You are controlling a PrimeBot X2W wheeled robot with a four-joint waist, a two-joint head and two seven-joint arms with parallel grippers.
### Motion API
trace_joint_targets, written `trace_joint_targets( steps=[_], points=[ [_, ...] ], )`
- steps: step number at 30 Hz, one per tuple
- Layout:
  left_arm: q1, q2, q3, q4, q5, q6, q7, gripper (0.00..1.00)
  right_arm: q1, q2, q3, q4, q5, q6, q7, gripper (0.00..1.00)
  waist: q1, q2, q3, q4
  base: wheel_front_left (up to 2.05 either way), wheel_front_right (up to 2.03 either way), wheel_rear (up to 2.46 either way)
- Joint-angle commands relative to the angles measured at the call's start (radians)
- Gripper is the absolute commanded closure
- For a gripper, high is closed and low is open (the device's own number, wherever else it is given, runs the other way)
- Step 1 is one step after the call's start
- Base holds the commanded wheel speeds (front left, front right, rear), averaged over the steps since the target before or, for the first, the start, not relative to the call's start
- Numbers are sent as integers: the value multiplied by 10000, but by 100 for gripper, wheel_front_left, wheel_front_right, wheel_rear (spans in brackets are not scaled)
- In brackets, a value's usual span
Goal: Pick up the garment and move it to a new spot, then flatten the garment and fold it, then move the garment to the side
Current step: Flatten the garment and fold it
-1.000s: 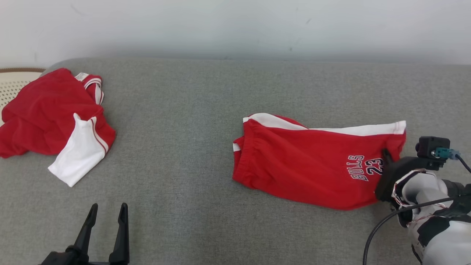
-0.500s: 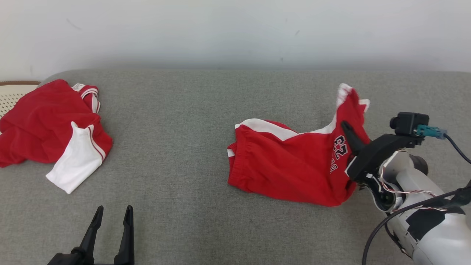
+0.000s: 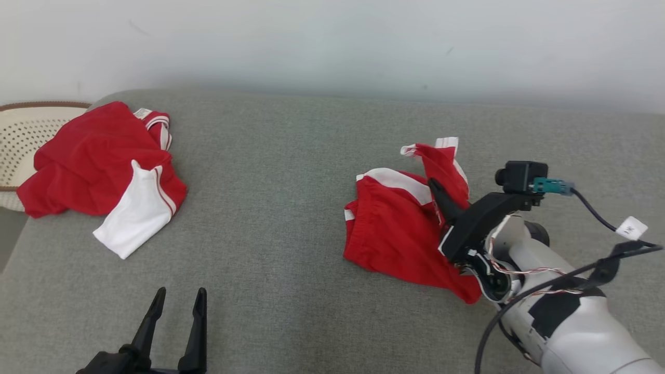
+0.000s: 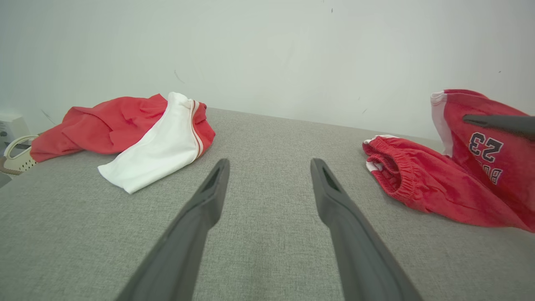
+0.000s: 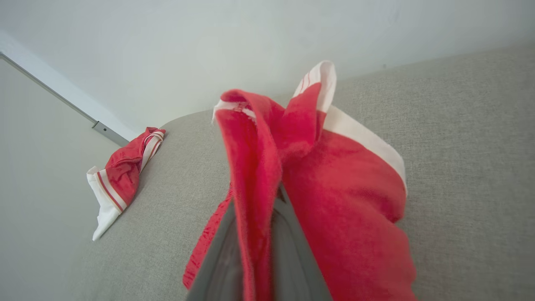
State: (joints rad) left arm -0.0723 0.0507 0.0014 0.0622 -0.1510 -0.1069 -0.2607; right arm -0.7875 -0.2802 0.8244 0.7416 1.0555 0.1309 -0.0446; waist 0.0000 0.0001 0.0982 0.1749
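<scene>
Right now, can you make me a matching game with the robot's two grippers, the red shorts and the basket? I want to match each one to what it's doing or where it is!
Things:
1. left gripper
2. right gripper
3. red shorts
4. white basket

States or places:
A. one end raised off the grey surface, the rest lying on it
B. open, holding nothing
C. shut on red cloth
D. at the far left edge of the head view

Pairs: 1-B, 2-C, 3-A, 4-D
</scene>
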Motion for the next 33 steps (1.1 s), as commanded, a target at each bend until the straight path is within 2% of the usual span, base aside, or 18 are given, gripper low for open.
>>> trace_joint_targets(
  steps=[1, 9, 21, 22, 23, 24, 33],
  points=[
    [-89, -1, -42, 28, -101, 22, -25, 0, -120, 111, 80, 96, 46, -2, -77, 100, 0, -1, 72, 120, 0, 0, 0],
    [-266, 1, -491, 144, -261, 102, -25, 0, -576, 777, 432, 1438, 344, -2, -248, 100, 0, -1, 245, 484, 0, 0, 0],
    [-716, 1, -1241, 269, -492, 208, -25, 0, -1058, 1270, 808, 2880, 642, 0, -719, 100, 0, -1, 671, 1006, 0, 0, 0],
    [-719, 1, -1285, 277, -508, 235, -25, 0, -1050, 1321, 886, 2969, 731, 0, -768, 67, 0, -1, 691, 1015, 0, 0, 0],
    [-714, 0, -1285, 285, -509, 254, -25, 0, -1059, 1326, 932, 2978, 732, 0, -810, 28, 0, -1, 686, 1003, 0, 0, 0],
    [-693, 0, -1271, 289, -503, 266, -25, 0, -1066, 1340, 973, 2918, 770, -2, -846, 0, 0, -1, 673, 978, 0, 0, 0],
    [-462, 2, -1056, 318, -371, 281, -25, 0, -770, 770, 1432, 1761, 1080, 0, -1575, 0, 0, -1, 282, 520, 0, 0, 0]
  ],
)
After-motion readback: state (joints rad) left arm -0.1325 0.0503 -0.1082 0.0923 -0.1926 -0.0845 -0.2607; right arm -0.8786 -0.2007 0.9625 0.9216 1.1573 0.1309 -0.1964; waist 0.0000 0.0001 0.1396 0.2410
